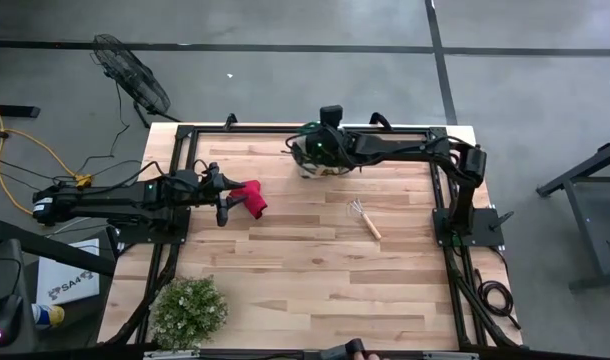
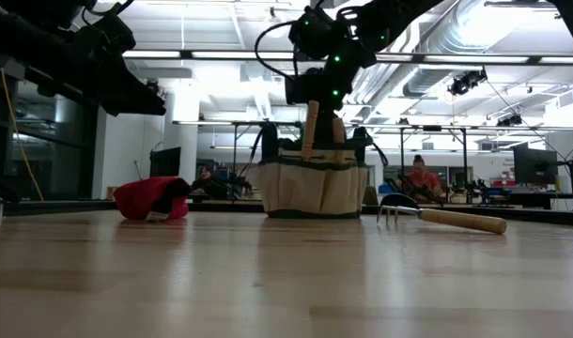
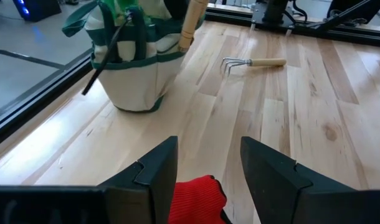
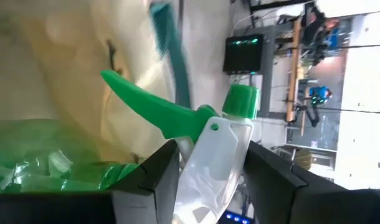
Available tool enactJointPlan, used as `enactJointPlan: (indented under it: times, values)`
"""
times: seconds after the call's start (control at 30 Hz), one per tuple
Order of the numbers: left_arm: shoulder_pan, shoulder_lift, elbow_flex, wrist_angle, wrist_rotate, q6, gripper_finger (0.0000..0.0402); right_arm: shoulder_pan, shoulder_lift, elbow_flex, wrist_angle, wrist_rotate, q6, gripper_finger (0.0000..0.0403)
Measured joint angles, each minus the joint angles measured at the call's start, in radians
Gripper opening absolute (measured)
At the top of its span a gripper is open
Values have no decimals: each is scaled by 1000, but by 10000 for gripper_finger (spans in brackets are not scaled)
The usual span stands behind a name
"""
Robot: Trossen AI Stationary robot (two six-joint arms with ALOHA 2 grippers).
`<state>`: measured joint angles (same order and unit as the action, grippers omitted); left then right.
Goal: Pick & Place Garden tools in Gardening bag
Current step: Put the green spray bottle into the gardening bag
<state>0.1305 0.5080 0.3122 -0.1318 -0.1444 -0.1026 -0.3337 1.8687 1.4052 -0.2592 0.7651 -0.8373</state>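
The beige gardening bag (image 1: 323, 163) with green trim stands near the table's far edge. A wooden handle (image 2: 310, 127) sticks up out of it. My right gripper (image 4: 209, 174) hovers over the bag's mouth (image 2: 315, 89), shut on a green translucent sprayer (image 4: 177, 118). A wooden-handled wire rake (image 1: 365, 218) lies flat on the table to the right of the bag. My left gripper (image 3: 209, 168) stands open above a red thing (image 1: 251, 198) lying on the table at the left; what it is I cannot tell. My right gripper pinches the sprayer's clear head (image 4: 215, 155) between its two fingers, just behind the green nozzle cap (image 4: 240, 99). The fingers slant down from the table's right side. The sprayer lies against the bag's beige inside; whether it rests there I cannot tell.
A bushy green plant (image 1: 188, 312) stands at the table's near left corner. A black frame (image 1: 440, 180) runs around the table's edges. Bare wood lies between the rake and the near edge. Beyond the table the room shows people at desks.
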Motion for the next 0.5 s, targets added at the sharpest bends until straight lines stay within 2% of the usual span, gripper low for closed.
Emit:
enactJointPlan:
  times: [0.23, 0.5]
  values:
    - [0, 0, 0, 0, 0, 0, 171, -15, 0, 0, -53, -5, 46, 159]
    - [0, 0, 0, 0, -1, 0, 171, -21, 0, 0, -40, -5, 49, 221]
